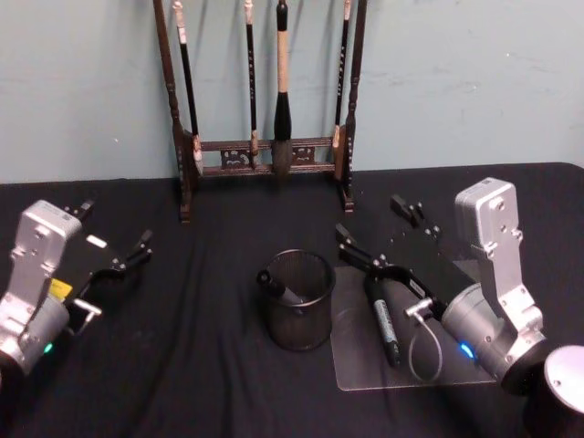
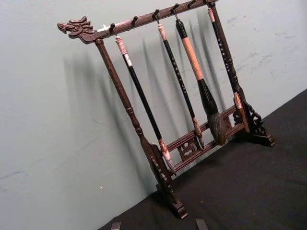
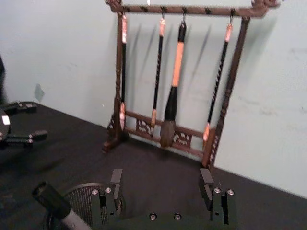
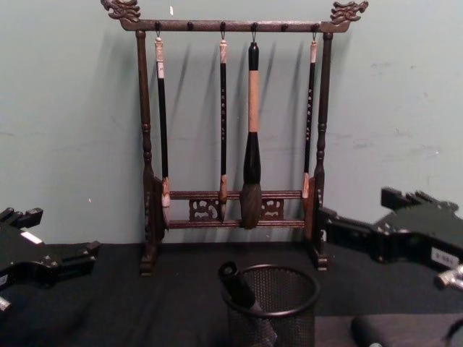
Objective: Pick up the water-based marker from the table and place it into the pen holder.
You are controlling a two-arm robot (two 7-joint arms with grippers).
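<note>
My right gripper (image 1: 372,221) is held nearly level well above a black-clothed table, its jaws spread wide apart and holding nothing. The water-based marker (image 1: 384,321) lies flat under the jaws, beneath the nearer finger and back toward my wrist, resting on a clear plastic sheet (image 1: 360,370). The pen holder (image 1: 298,321), a black mesh cup, stands upright just beside the jaws on their left, with another marker (image 1: 273,284) leaning inside it. My left gripper (image 1: 114,228) sits well apart, its jaws also open and empty. I judge the water-based marker light, stiff and smooth, a round barrel likely to roll or skid on the slick sheet. I would close across the middle of the barrel, at its label, with the jaws square to its length.
</note>
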